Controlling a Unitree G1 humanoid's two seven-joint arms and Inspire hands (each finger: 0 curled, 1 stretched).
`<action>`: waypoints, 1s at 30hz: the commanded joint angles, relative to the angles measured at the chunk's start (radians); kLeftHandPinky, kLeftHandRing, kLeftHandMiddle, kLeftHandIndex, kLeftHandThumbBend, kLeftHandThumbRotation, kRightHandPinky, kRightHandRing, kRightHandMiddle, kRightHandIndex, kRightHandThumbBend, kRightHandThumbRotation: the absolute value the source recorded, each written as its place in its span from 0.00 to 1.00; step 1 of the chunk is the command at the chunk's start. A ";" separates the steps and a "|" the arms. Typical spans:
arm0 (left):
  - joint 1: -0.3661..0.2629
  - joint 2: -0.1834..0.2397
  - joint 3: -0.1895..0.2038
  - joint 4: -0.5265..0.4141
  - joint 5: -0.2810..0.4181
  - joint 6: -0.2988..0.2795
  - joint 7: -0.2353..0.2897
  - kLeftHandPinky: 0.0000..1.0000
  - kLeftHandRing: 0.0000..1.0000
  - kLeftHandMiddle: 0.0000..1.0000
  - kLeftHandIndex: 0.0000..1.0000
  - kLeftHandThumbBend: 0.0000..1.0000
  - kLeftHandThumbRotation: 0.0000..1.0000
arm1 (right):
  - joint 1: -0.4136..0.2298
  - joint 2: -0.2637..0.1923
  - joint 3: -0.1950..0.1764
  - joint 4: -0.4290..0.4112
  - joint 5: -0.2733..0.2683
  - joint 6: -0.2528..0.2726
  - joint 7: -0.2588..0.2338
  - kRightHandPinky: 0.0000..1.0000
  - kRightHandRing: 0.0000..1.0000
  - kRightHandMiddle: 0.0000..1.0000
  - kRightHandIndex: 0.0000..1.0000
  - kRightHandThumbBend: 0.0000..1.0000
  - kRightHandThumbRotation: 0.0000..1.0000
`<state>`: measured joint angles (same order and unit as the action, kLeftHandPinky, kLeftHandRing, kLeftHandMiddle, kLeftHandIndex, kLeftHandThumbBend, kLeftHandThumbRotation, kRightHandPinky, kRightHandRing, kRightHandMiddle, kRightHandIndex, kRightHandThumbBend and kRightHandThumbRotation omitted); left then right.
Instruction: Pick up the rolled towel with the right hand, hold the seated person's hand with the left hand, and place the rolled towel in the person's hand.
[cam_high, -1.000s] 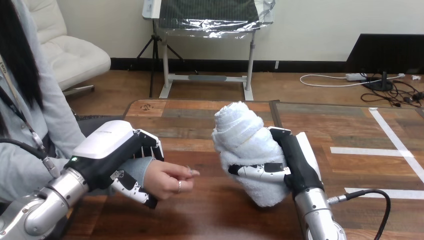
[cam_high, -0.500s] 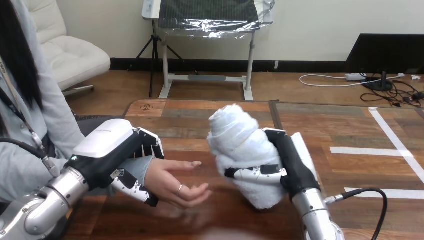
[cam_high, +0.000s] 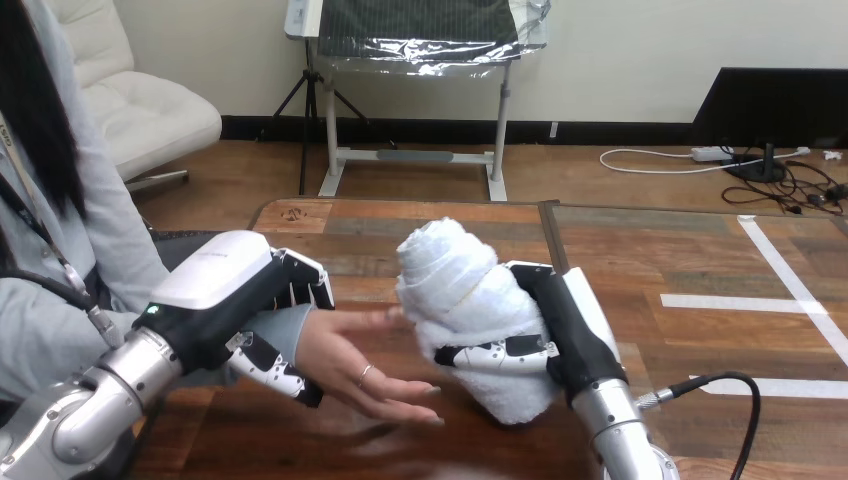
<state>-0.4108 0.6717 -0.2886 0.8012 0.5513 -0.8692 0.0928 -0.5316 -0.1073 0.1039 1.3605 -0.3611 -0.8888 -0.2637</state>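
Observation:
A white rolled towel (cam_high: 460, 300) stands tilted above the table's middle, with my right hand (cam_high: 560, 335) curled round its lower half from the right. The person's hand (cam_high: 365, 370) lies open, its back toward me, just left of the towel, its fingertips reaching under the towel's near side. My left hand (cam_high: 235, 300) is wrapped round the person's wrist at the grey sleeve's end, thumb underneath and fingers over the top.
The wooden table (cam_high: 420, 225) stretches back behind the towel. White tape lines (cam_high: 790, 285) mark its right part. A black cable (cam_high: 720, 385) trails from my right forearm. The person sits at the view's left.
The person's hand has opened from a loose fist to a flat hand. My right hand has carried the towel left, up to that hand. My left hand keeps its hold on the wrist.

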 joint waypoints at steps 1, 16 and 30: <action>-0.075 -0.013 0.050 -0.076 -0.044 -0.009 0.007 0.28 0.33 0.38 0.40 1.00 0.00 | -0.070 0.009 0.005 -0.064 0.000 -0.055 -0.022 0.25 0.30 0.39 0.43 0.87 0.11; -0.076 -0.023 0.057 -0.078 -0.036 -0.007 0.004 0.28 0.33 0.38 0.40 1.00 0.00 | -0.055 0.020 0.015 -0.080 0.004 -0.110 -0.006 0.25 0.30 0.39 0.43 0.87 0.11; -0.080 -0.032 0.060 -0.067 -0.025 -0.008 0.005 0.29 0.34 0.38 0.40 1.00 0.00 | -0.035 0.034 0.004 -0.105 0.039 -0.181 0.046 0.25 0.30 0.39 0.43 0.87 0.12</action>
<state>-0.4121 0.6538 -0.2538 0.7838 0.5464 -0.8654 0.0897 -0.5303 -0.0788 0.1193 1.3326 -0.3503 -1.0068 -0.2192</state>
